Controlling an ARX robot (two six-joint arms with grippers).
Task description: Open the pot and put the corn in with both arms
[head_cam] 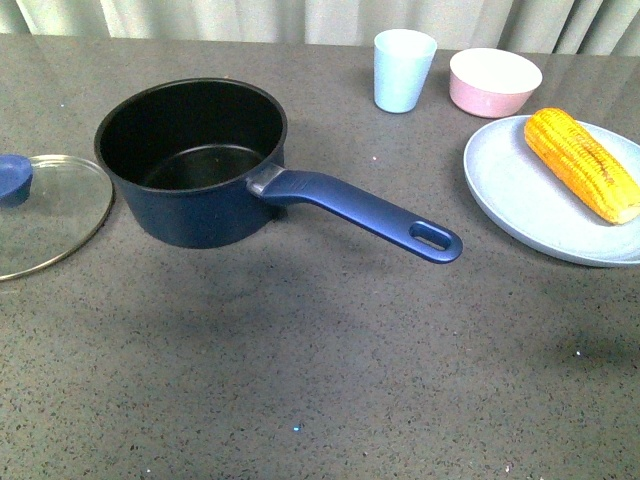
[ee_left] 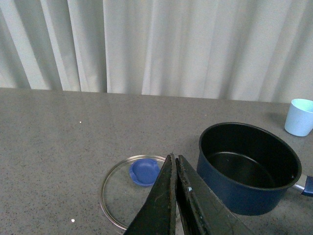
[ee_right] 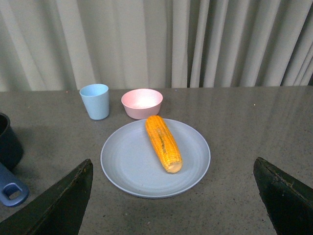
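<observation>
The navy pot stands uncovered on the dark table, black inside and empty, its long handle pointing toward the right front. Its glass lid lies flat on the table left of it, blue knob up. The corn rests on a pale blue plate at the right. Neither arm shows in the front view. My left gripper is shut and empty, hanging above the lid beside the pot. My right gripper is open wide, pulled back from the corn on its plate.
A light blue cup and a small pink bowl stand at the back, between pot and plate. Pale curtains hang behind the table's far edge. The pot's handle end shows in the right wrist view.
</observation>
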